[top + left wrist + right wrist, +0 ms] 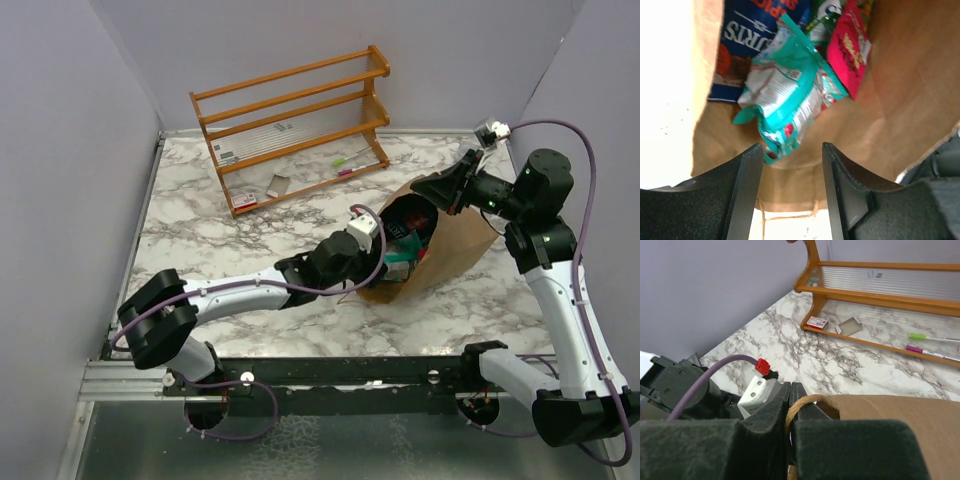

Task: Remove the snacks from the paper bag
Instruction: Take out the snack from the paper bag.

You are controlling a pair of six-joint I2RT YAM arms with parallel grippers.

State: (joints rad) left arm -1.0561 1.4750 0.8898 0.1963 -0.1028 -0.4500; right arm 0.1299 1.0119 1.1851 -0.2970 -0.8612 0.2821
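The brown paper bag [455,245] lies on its side on the marble table, mouth toward the left. My right gripper [445,188] is shut on the bag's paper rim and holds the upper edge of the mouth up. My left gripper [385,245] is open at the bag's mouth. In the left wrist view its jaws [791,147] stand apart and empty just short of a teal-green packet [790,100]. A dark blue packet [747,35] and a red packet [852,50] lie deeper on the bag's inner wall [905,100].
A wooden rack [295,125] stands at the back of the table, holding pens [932,338] and small boxes [817,322]. Grey walls close the left, back and right sides. The left arm stretches across the table's middle.
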